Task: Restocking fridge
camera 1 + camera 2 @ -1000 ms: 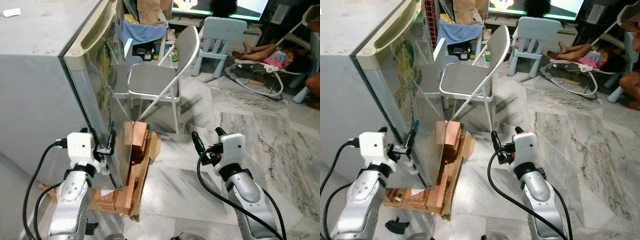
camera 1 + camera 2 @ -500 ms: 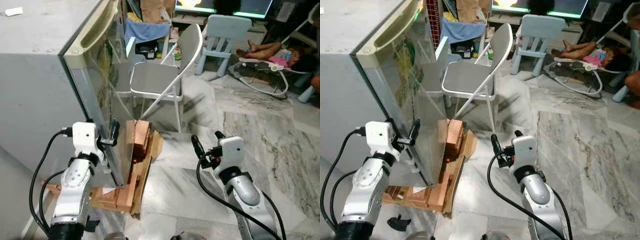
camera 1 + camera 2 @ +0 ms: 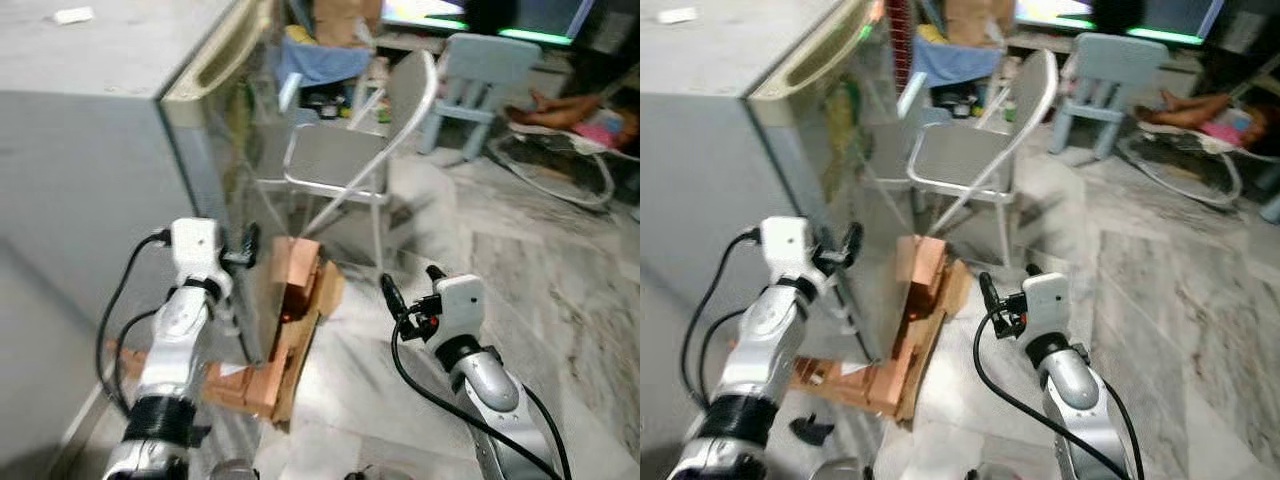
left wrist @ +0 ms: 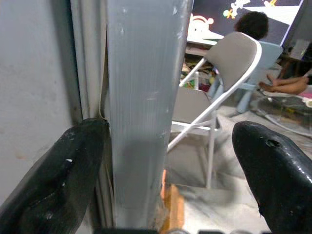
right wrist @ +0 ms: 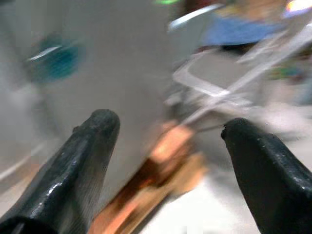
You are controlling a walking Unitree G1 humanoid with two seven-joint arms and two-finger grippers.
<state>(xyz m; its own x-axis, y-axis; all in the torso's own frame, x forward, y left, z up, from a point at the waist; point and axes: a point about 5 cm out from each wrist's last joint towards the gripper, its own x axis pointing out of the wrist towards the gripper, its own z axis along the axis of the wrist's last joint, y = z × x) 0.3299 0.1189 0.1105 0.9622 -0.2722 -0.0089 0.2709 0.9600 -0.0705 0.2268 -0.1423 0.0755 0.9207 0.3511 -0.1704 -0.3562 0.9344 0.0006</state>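
The grey fridge (image 3: 90, 150) stands at my left with its door (image 3: 225, 170) seeming to stand slightly ajar. My left gripper (image 3: 243, 255) is at the door's free edge, about halfway down. It is open and straddles that edge (image 4: 141, 97). One finger (image 4: 68, 165) sits in the gap behind the door, the other finger (image 4: 273, 165) stands well clear in front. My right gripper (image 3: 410, 282) hangs open over the marble floor to the right of the fridge, with nothing between its fingers (image 5: 83, 161).
Wooden blocks and cardboard (image 3: 290, 320) lie at the fridge's foot. A grey folding chair (image 3: 350, 160) stands just beyond the door. Farther back are a pale blue child's chair (image 3: 490, 70) and a person lying on a bouncer (image 3: 570, 105). Marble floor (image 3: 560, 300) stretches to the right.
The camera has swung, shifting the whole picture right. My left gripper has reached further forward along the door edge. The right gripper has also moved.
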